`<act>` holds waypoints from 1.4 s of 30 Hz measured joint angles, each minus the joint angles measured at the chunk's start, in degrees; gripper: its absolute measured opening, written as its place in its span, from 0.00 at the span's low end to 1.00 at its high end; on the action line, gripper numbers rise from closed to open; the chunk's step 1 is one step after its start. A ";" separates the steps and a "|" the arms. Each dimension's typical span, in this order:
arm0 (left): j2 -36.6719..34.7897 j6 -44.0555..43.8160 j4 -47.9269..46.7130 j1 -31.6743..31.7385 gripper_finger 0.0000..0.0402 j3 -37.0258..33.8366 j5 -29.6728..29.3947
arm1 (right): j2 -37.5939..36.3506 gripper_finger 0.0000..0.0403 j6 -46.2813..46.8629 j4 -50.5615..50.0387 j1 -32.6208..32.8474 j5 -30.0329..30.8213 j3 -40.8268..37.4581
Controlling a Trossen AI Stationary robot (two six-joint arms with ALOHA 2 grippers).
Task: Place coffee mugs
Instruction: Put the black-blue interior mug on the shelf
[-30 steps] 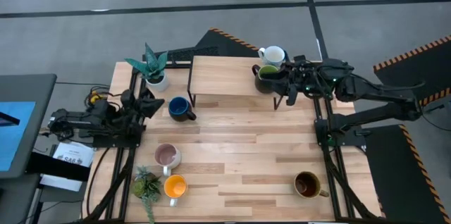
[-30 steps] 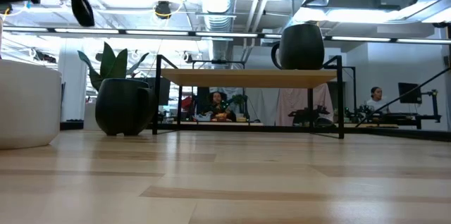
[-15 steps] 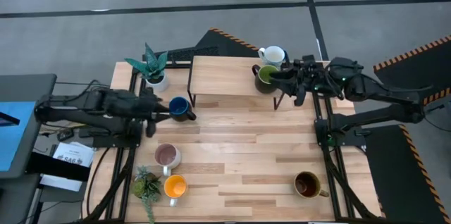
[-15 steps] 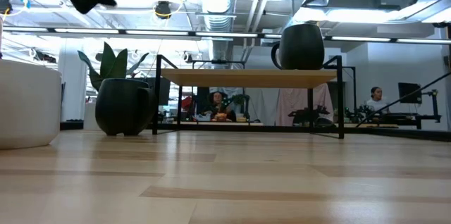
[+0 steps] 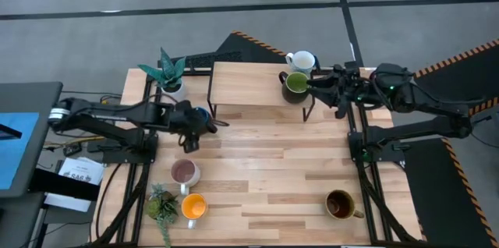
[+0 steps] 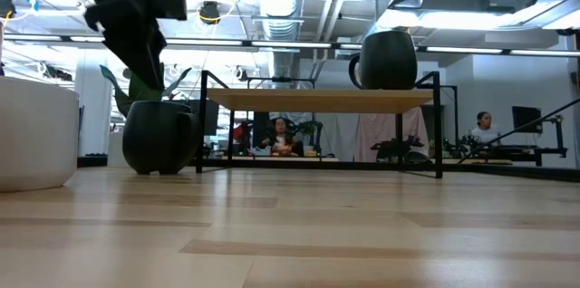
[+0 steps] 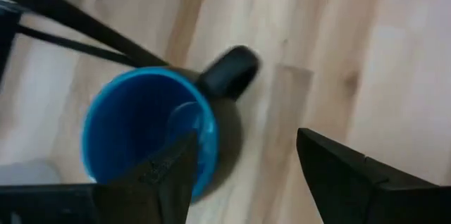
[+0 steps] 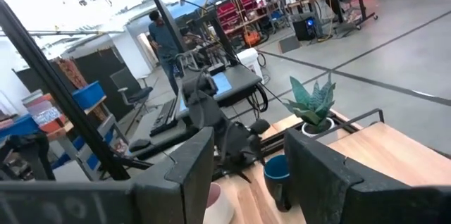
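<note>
A: In the high view, what differs from a second ago?

B: The left arm has come down and moved slightly right; the left gripper now sits over the blue mug, left of centre. The right gripper has drawn back slightly rightward from the green mug, which stands on the shelf in the upper middle, with the white mug just above it.

A: And the others?

B: The pink mug and the orange mug sit lower left, the brown mug lower right. A teal plant stands upper left, and a bushy plant is beside the orange mug. None of them has moved.

A: The low view?

B: The left arm now hangs down at upper left above the blue mug; earlier only its tip showed. The green mug stands on the shelf. Beyond the pale wood table is a workshop with a seated person.

A: The wrist views?

B: In the left one, the open fingers are above and to the right of the blue mug, holding nothing. In the right one, the fingers are parted and empty, and a person stands far off.
</note>
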 joint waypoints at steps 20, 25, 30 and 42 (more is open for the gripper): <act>7.41 7.71 1.08 5.61 0.56 -3.89 5.41 | 0.15 0.49 -1.49 -0.19 0.07 0.00 0.00; 8.92 7.66 0.98 5.60 0.42 -3.91 5.63 | 0.15 0.49 -2.45 -0.17 0.07 0.00 0.00; 8.25 7.02 -0.39 5.59 0.08 -2.28 7.94 | 0.15 0.49 -2.68 0.02 0.07 0.00 0.00; 5.60 2.80 -14.52 -0.09 0.01 13.63 16.89 | 0.15 0.49 -2.83 0.07 0.07 0.00 0.00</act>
